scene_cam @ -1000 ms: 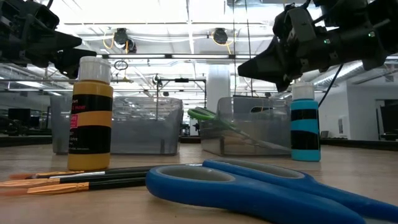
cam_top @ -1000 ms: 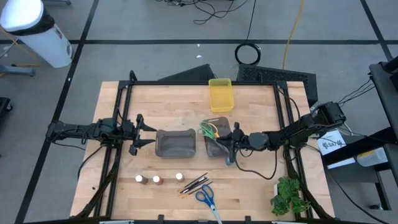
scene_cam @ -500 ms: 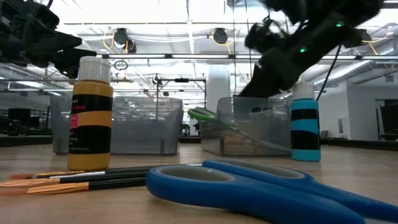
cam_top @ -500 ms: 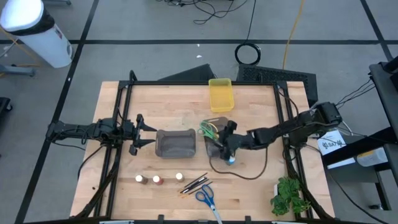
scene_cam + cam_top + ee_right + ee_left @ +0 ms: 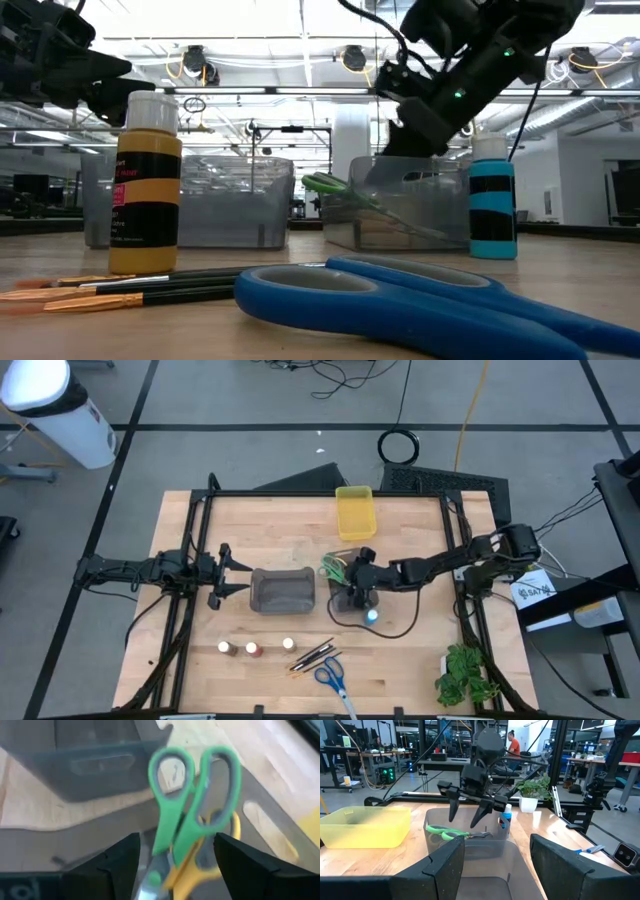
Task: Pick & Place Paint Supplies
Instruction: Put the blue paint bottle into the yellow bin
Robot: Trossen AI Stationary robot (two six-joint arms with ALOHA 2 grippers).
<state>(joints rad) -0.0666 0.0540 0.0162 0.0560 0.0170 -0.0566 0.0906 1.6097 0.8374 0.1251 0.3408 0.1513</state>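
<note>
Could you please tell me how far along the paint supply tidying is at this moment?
Done: the green scissors and yellow scissors lie in the right grey bin.
In hand: the right gripper hovers over that bin, jaws open and empty; the left gripper waits by the left grey bin.
Left: the blue pot, three pots, brushes and blue scissors remain on the table.

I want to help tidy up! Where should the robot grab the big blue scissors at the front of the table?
Probably across the closed blades, coming straight down. The blue scissors lie flat on the table, apart from the brushes, so there is room either side. The handle loops are wider and harder to pinch.
</note>
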